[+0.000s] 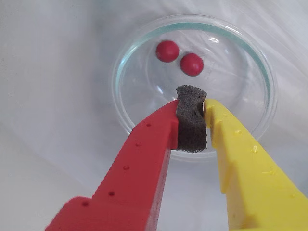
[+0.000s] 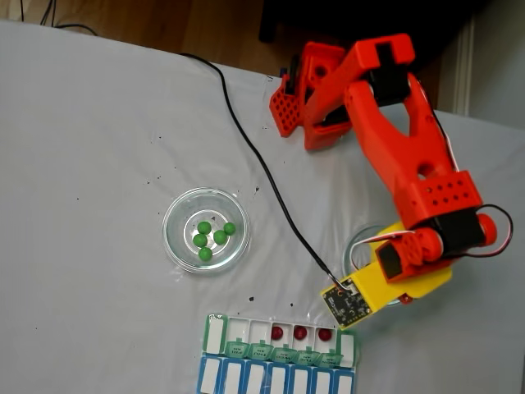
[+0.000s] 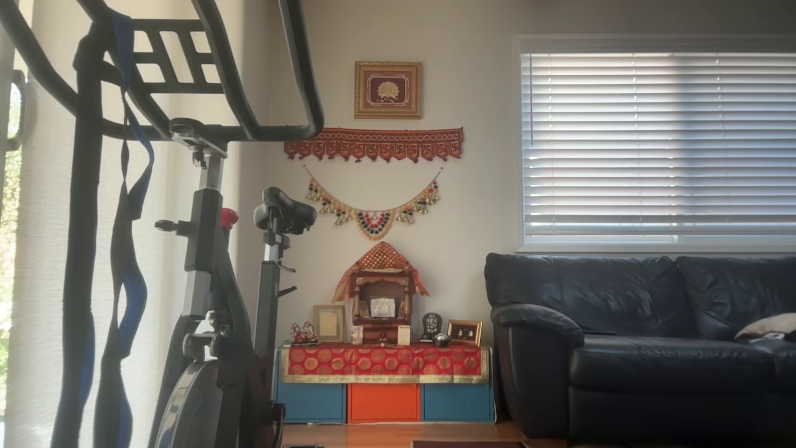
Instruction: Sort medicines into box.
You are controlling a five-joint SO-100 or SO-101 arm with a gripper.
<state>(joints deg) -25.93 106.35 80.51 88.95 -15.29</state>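
Soft, even daylight is spread over the white table (image 2: 98, 148) in the fixed view, with faint shadows. In the wrist view, glare is caught on the glass dish (image 1: 269, 91) rim. Backlight is cast through the blinds (image 3: 658, 143), leaving the room dim.

the orange arm (image 2: 394, 139) reaches from its base at twelve o'clock toward five o'clock in the fixed view. in the wrist view the gripper (image 1: 191, 113) has red and yellow fingers pressed together on their grey foam pad (image 1: 191, 125).
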